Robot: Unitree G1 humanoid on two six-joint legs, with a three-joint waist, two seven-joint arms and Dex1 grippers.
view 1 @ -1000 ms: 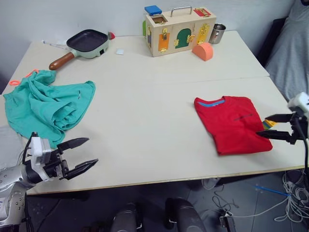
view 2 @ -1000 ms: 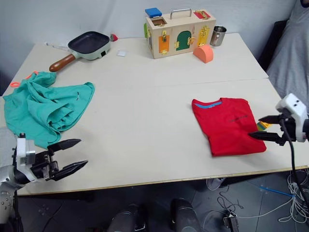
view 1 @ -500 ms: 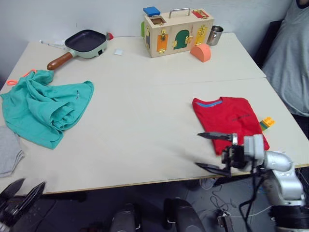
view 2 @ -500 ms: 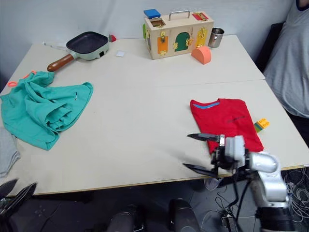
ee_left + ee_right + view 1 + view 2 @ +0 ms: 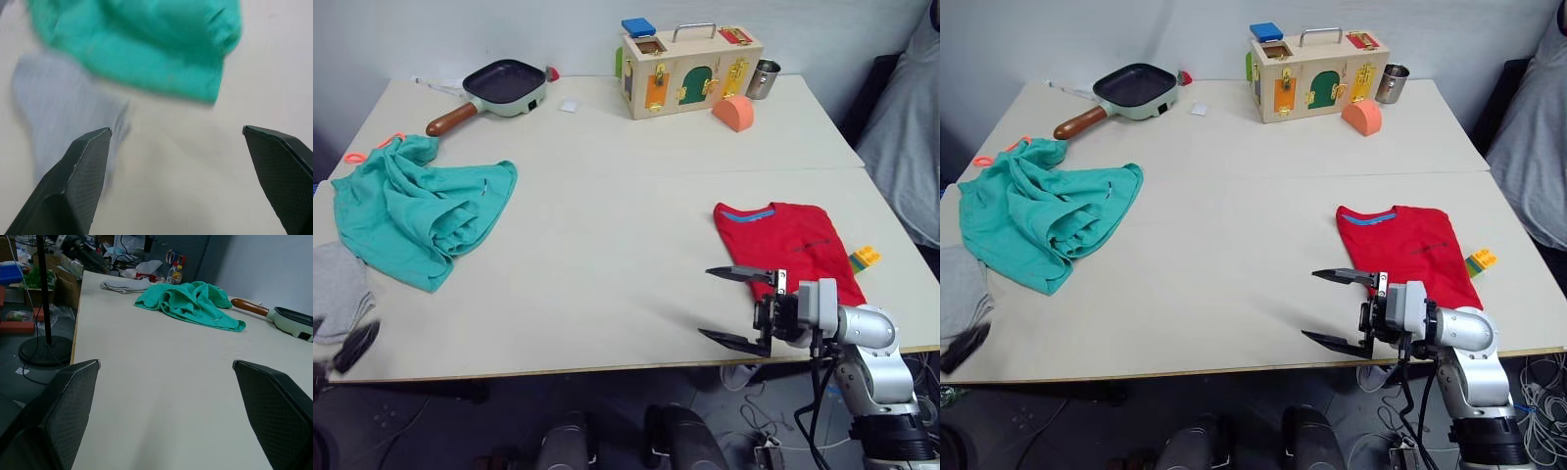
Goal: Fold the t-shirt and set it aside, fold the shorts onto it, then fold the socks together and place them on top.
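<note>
Left tool [image 5: 176, 181] now over socks [image 5: 58, 117]

The socks [image 5: 335, 290] are cut off by the edge, the left tool [image 5: 352, 345] blurred.

silver-grey rounded right forearm [image 5: 1464, 338], white boxy wrist block, right gripper [image 5: 1340, 310] with two slim black tapering fingers [image 5: 1344, 278], textured black pads, thin black cables trailing below
</note>
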